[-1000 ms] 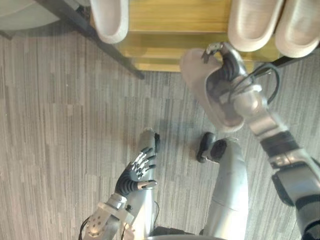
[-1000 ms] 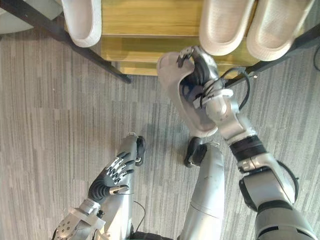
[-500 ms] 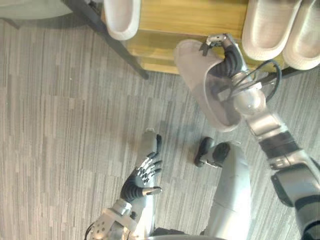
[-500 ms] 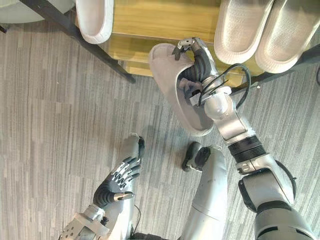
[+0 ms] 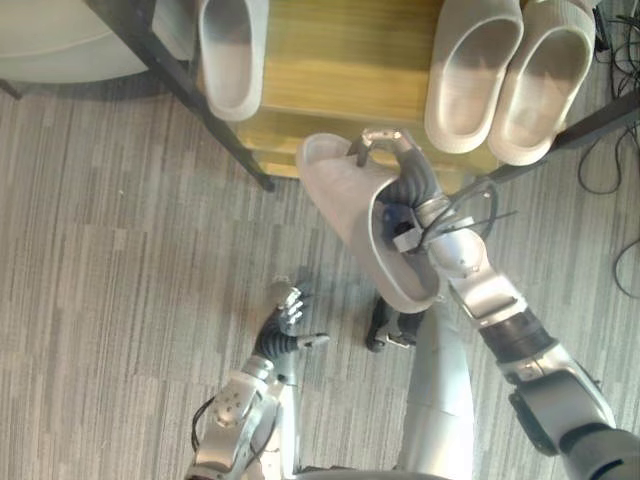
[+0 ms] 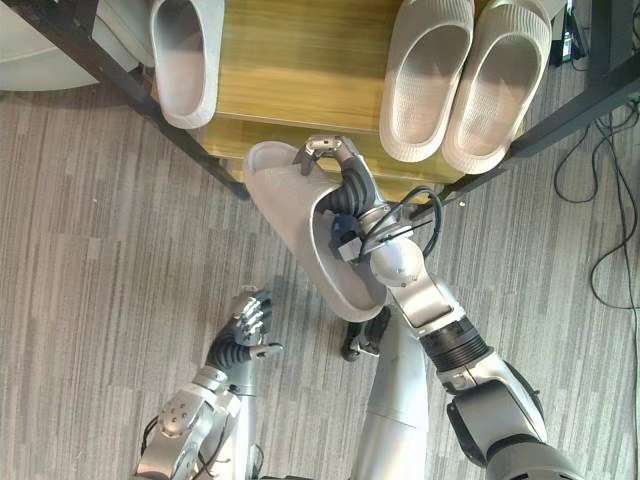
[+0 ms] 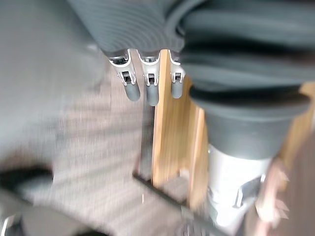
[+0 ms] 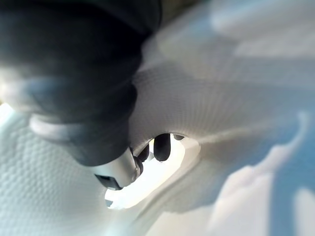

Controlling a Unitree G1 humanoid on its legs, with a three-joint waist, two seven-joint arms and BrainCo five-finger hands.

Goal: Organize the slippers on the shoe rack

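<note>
**Grey slipper in right hand, at the rack's front edge**

Head views, left to right.

- Rack (image 6: pixel 120 85): black frame bar runs diagonally at 10 o'clock. Its wooden shelf (image 6: pixel 300 60) spans the top, from 11 to 1 o'clock.
- Lone slipper (image 6: pixel 185 55): grey, at 11 o'clock, lying on the shelf's left end with its open side up and one end overhanging the front edge.
- Left hand (image 6: pixel 245 330): at 7 o'clock, low over the carpet (image 6: pixel 100 250), well apart from the rack. Fingers loose and nearly straight, nothing in them. Its wrist view agrees, fingers (image 7: pixel 151 91) extended.
- Held slipper (image 6: pixel 290 225): grey, just left of centre, tilted, toe end towards 11 o'clock at the shelf's front edge and heel towards 5 o'clock. Cannot tell whether the toe touches the wood.
- Right hand (image 6: pixel 345 190): at centre, clamped on the held slipper's strap, fingers over the top and thumb tucked inside the upper.
- Pair (image 6: pixel 425 70): beige, at 1 o'clock on the shelf, the two side by side and touching, open sides up, near ends overhanging the front edge.
</note>
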